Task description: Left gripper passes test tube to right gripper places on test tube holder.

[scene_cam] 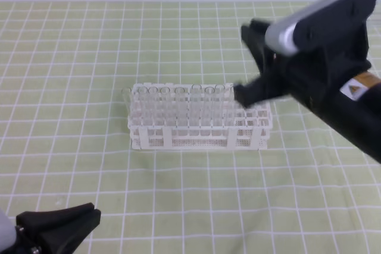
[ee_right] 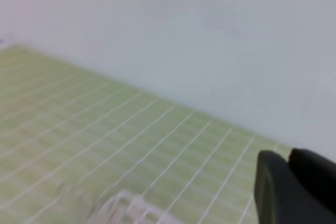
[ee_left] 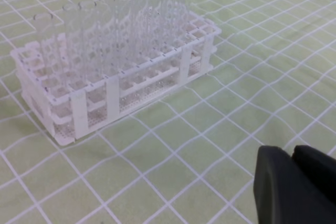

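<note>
The test tube holder [scene_cam: 199,124] stands near the middle of the green checked worktop [scene_cam: 71,52], with a row of clear tubes [scene_cam: 172,102] upright along its near side. Which of these is the test tube of the task cannot be told; they look alike, and none is seen between the fingers of either pincer.

The right pincer [scene_cam: 245,63] hangs above the right end of the holder, its lower finger just over the last tubes there, its upper finger raised behind it. The fingers stand somewhat apart with nothing visible between them, though motion blur smears this part of the high view. Whether the lower fingertip touches a tube rim cannot be made out. The right arm comes in from the right edge, sloping down and to the left, its grey top plate uppermost and the orange-white label [scene_cam: 357,87] on its side.

The left pincer [scene_cam: 89,215] lies low at the bottom left corner, well apart from the holder, pointing right toward the middle. Its fingers are open and hold nothing. Most of that arm is cut off by the frame.

The left wrist view shows the holder from one corner, tubes standing in the front row. The right wrist view is blurred: mostly wall, green worktop, and a pale scrap of the holder at the bottom edge.
</note>
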You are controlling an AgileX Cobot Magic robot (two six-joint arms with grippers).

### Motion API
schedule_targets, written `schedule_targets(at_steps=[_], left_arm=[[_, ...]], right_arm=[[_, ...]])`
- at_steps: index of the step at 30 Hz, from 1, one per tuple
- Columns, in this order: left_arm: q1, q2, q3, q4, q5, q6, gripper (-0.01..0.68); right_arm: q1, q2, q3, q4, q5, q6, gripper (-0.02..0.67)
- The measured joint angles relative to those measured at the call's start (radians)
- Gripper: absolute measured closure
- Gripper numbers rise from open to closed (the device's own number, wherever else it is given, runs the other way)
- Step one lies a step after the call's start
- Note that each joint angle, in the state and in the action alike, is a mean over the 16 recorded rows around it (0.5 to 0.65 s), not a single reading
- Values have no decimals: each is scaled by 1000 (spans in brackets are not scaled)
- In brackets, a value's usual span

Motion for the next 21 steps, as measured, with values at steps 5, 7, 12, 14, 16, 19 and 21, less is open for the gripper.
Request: schedule_targets(at_steps=[5, 7, 12, 14, 16, 19, 21], left_arm=[[0, 1, 0, 0, 0, 0, 635], [0, 1, 0, 0, 0, 0, 635], [0, 1, 0, 1, 0, 0, 635], [0, 1, 0, 1, 0, 0, 635], [0, 2, 0, 2, 0, 0, 635], [0, 2, 0, 2, 0, 0, 635], [0, 2, 0, 2, 0, 0, 635]], right_arm=[[-32, -120, 0, -37, 229, -82, 624], [-50, -159, 1, -64, 308, -100, 647], [-110, -248, 1, -132, 452, -111, 662], [-137, -283, 1, -164, 494, -111, 663], [-161, -317, 2, -193, 526, -111, 664], [-199, -371, 5, -222, 570, -110, 664], [-234, -413, 12, -230, 602, -109, 664]])
